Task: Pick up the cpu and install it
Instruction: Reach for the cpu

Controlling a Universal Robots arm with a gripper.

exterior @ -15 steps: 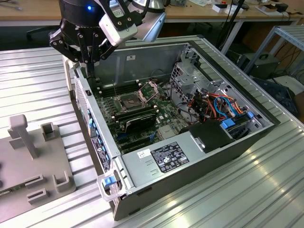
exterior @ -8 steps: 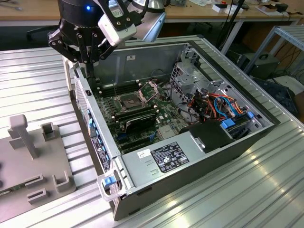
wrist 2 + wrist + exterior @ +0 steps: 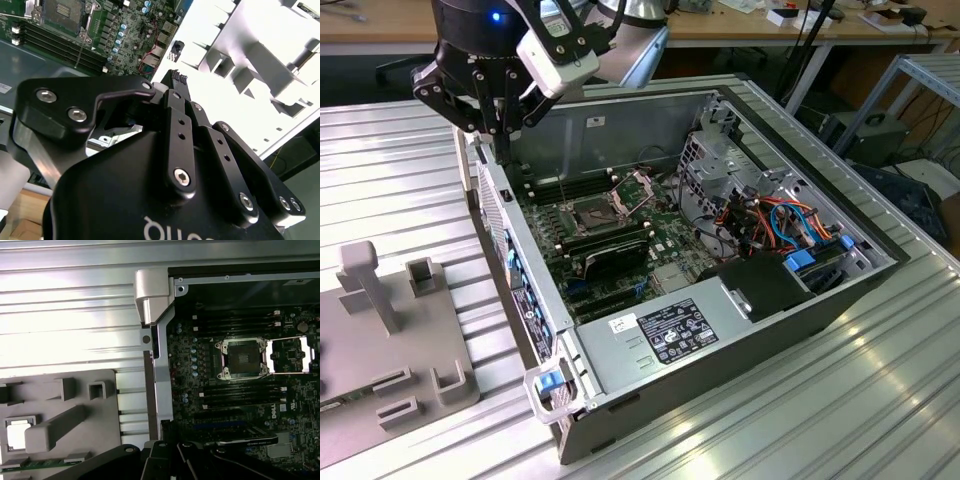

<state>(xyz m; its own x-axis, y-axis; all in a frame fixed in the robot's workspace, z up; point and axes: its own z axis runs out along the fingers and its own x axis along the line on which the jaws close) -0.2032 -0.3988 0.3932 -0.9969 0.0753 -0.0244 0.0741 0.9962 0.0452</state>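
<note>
— Toward the counter's far edge, in the exterior view, the gripper hangs above the rim of the open case. Does it carry anything?

— Nothing that I can see, and the jaws stand shut. The socket lies bare on the board, its frame swung up. The grey tray sits on the counter near its front edge, at the exterior view's left, just beside the case.

— And the second wrist view?

— The gripper is seen from behind, its tip between the board with the socket and the tray. Its own links hide the gap of the jaws.

— The first wrist view?

— The cpu lies flat in a square pocket of the tray, beside a long raised bar and apart from the gripper. So the jaws hold no cpu, by my reading. The socket is open and empty.

— How should the pick be done?

— I judge the step to be the reach for the cpu. It calls for a square descent over the pocket, clear of the bar, a grip on two opposite edges, and a straight, level lift. A thin flat chip could slip or catch the pocket wall if tilted.
</note>
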